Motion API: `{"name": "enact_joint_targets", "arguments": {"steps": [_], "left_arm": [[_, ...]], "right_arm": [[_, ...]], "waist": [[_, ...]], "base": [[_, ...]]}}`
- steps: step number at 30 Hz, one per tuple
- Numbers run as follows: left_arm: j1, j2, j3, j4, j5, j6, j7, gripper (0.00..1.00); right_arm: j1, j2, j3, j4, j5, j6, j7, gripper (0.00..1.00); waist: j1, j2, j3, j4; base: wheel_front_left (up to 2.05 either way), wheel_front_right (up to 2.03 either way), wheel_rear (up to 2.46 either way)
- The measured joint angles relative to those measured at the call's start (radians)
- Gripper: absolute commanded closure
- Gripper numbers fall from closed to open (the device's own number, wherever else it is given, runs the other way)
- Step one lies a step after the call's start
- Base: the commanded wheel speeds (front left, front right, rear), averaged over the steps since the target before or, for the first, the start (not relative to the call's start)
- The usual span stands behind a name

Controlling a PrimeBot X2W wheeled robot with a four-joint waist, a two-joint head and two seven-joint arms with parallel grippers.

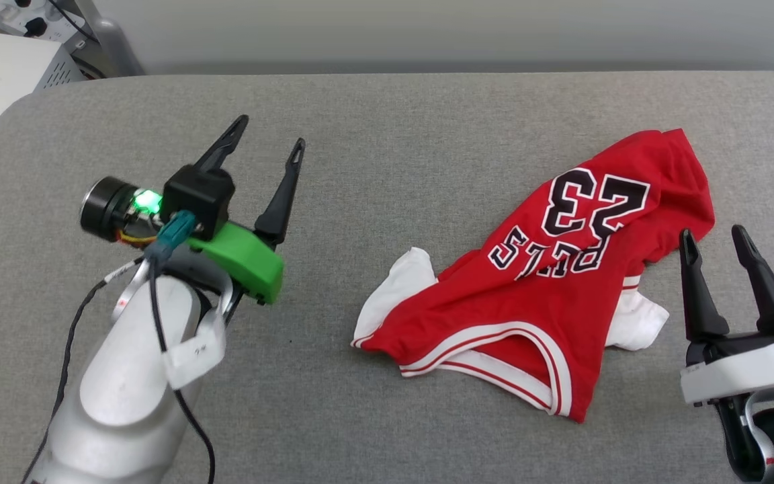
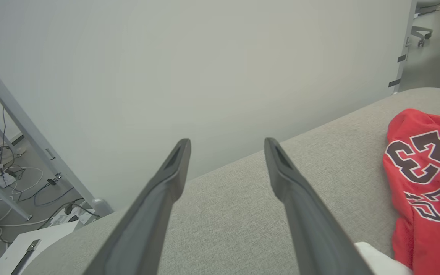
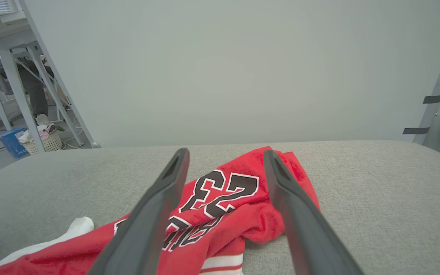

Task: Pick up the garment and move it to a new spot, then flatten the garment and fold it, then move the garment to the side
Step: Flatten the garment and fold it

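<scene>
With left claw (image 1: pixel 273 130) and right claw (image 1: pixel 713 230) both spread, the limp, light garment (image 1: pixel 548 282) likely suits pinching at a raised fold.

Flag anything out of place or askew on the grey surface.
The red basketball T-shirt with white sleeves lies crumpled right of centre, its number 23 upside down in the head view. Nothing spilled or damaged.

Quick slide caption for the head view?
Crumpled red number-23 T-shirt lies on the grey surface between the open left gripper and open right gripper.
</scene>
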Motion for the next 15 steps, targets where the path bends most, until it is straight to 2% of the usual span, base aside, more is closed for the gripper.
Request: {"name": "enact_joint_targets", "arguments": {"steps": [5, 7, 11, 15], "left_arm": [[-0.156, 0.091, -0.232, 0.047, -0.193, 0.000, 0.221, 0.00], [-0.214, 0.122, -0.335, 0.057, -0.281, 0.000, 0.343, 0.00], [-0.308, 0.153, -0.509, 0.054, -0.463, 0.000, 0.542, 0.00], [-0.384, 0.170, -0.666, 0.040, -0.586, 0.000, 0.685, 0.00]], "right_arm": [[0.063, 0.032, -0.008, -0.040, -0.003, 0.000, 0.022, 0.00], [0.077, 0.035, -0.009, -0.042, -0.003, 0.000, 0.026, 0.00], [0.081, 0.035, -0.004, -0.043, -0.026, 0.000, 0.030, 0.00], [0.080, 0.037, 0.012, -0.041, -0.030, 0.000, 0.031, 0.00]], "waist": [[0.0000, 0.0000, 0.000, -0.014], [0.0000, 0.0000, 0.001, -0.020], [0.0000, 0.0000, 0.007, -0.033], [0.0000, 0.0000, 0.017, -0.046]], "base": [[0.00, 0.00, 0.00], [0.00, 0.00, 0.00], [0.00, 0.00, 0.00], [0.00, 0.00, 0.00]]}}
